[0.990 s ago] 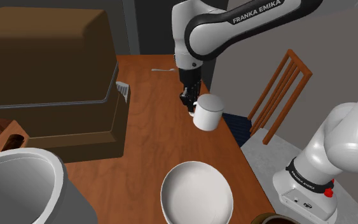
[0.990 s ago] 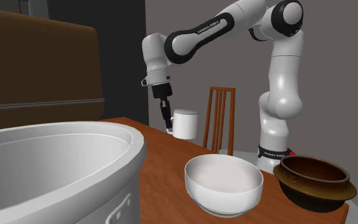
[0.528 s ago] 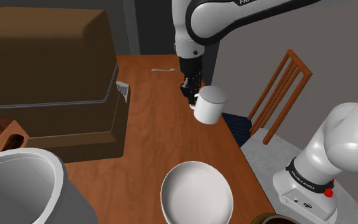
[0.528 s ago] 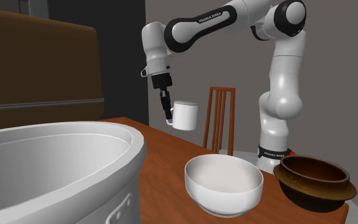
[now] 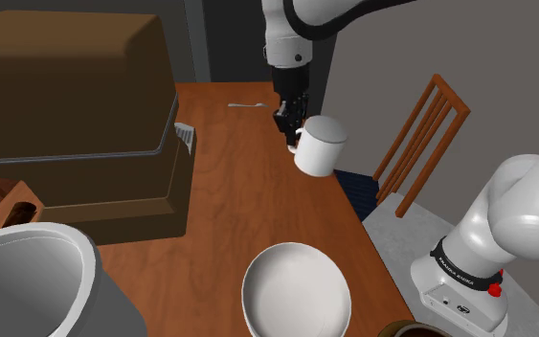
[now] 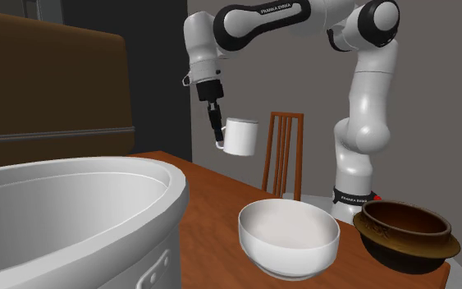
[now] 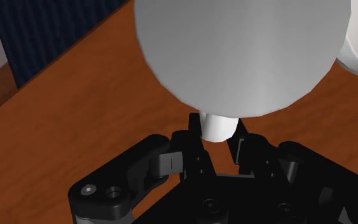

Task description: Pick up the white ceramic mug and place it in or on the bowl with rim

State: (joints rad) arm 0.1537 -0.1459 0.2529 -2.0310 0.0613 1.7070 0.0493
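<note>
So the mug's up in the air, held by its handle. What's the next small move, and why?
Probably carry the mug sideways toward the brown bowl without dropping height yet. The end effector is shut on the handle, the mug hangs clear above the table, and the bowl sits lower, off to the second exterior view's right.

The mug (image 7: 241, 51) held in the pincer (image 7: 219, 143) is smooth, matt white, and the pincer itself looks like matt black plastic. Beneath the pincer the table (image 5: 229, 191) is reddish-brown wood with faint grain and a soft sheen.
</note>
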